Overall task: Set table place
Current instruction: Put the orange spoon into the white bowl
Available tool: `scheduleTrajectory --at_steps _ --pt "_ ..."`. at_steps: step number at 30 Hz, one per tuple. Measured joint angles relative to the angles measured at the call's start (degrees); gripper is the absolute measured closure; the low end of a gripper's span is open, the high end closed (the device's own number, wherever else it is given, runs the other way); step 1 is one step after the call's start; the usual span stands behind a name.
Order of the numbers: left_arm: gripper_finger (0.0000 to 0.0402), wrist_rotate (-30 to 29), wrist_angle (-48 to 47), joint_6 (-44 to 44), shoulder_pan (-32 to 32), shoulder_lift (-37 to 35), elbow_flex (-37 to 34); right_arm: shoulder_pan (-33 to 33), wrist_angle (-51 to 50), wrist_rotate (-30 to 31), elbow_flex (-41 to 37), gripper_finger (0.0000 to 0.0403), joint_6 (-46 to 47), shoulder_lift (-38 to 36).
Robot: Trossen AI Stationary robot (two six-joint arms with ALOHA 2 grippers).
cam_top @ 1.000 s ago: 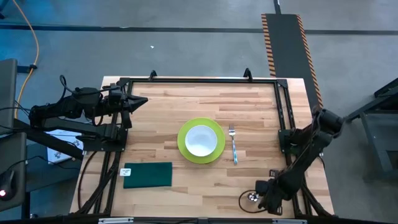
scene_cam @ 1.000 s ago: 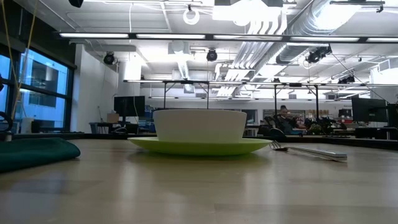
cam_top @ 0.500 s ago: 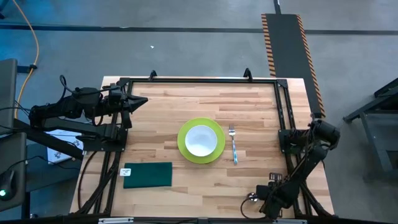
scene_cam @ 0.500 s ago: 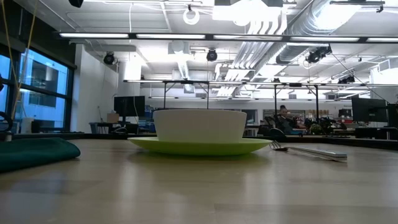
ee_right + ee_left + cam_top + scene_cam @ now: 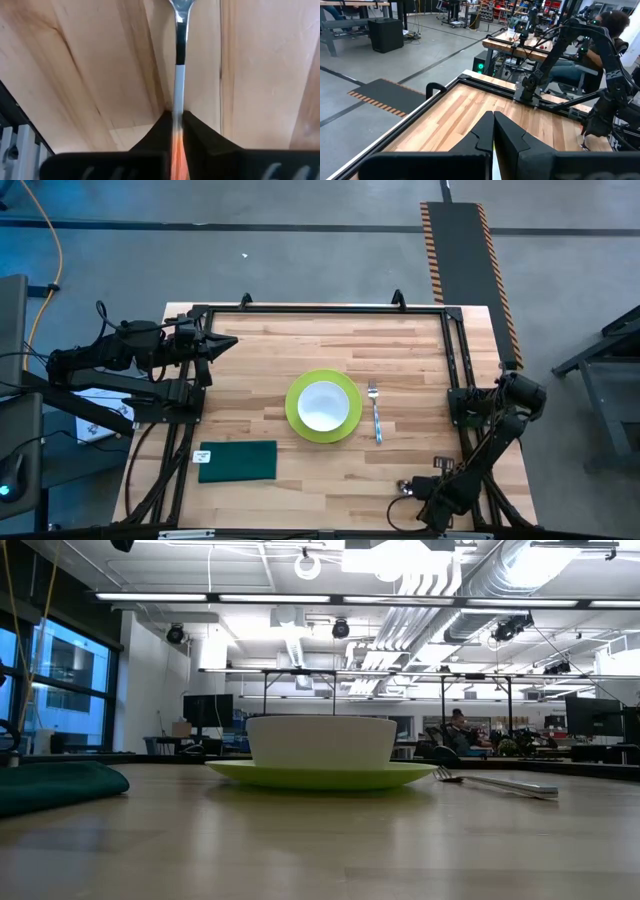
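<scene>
Since a moment ago, our right gripper (image 5: 415, 490) has come down a little near the front right of the light wooden plank tabletop (image 5: 260, 350), closing on a shiny metal spoon (image 5: 179, 45). In the right wrist view the two dark fingers pinch the spoon's thin handle, so this gripper is closed on the spoon. The spoon's round end points away from the fingers, just over the wood.

Our left gripper (image 5: 222, 343) waits at the far left corner of the tabletop, fingers pressed together with nothing between them.

In the middle we see a round lime green plate (image 5: 323, 406) with a white bowl (image 5: 324, 403) on it. A silver metal fork (image 5: 375, 412) lies just beside the plate on its right. A dark green folded cloth (image 5: 238, 461) lies near the front left.

We think the step now is bringing the spoon to the place setting. Next we need to carry it over near the plate, turn it straight like the fork, lay it flat, and let go without bumping the fork.
</scene>
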Motion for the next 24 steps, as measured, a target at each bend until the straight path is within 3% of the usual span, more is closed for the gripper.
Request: scheduleTrajectory --at_steps 15,24 --pt "0.0401 0.01 0.02 0.00 0.00 0.01 -0.01 -0.72 0.03 -0.10 -0.18 0.0400 1.16 -0.60" --pt "0.0401 0.00 0.03 0.00 0.00 0.02 0.00 -2.29 -0.76 5.45 -0.37 0.0402 0.94 -5.24"
